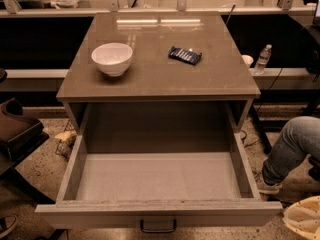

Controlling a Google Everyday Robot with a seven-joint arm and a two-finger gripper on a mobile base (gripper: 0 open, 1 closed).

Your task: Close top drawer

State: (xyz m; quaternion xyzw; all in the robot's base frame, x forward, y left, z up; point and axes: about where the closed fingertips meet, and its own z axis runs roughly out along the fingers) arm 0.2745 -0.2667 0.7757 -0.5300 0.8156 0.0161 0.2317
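The top drawer (158, 215) is pulled far out of the grey-tan cabinet (160, 84), toward the camera. It is as wide as the cabinet. Its pale grey floor (160, 176) holds nothing. A small dark loop handle (158, 226) hangs at the middle of the flat front panel, at the bottom edge of the view. My gripper (305, 219) shows as a pale cream shape in the bottom right corner, to the right of the drawer's front corner and apart from it.
On the cabinet top stand a white bowl (112, 58) and a dark blue snack packet (184, 55). A person's jeans-clad leg (292, 146) is right of the drawer. A water bottle (263, 59) stands on the right ledge. A dark seat (15, 129) is at left.
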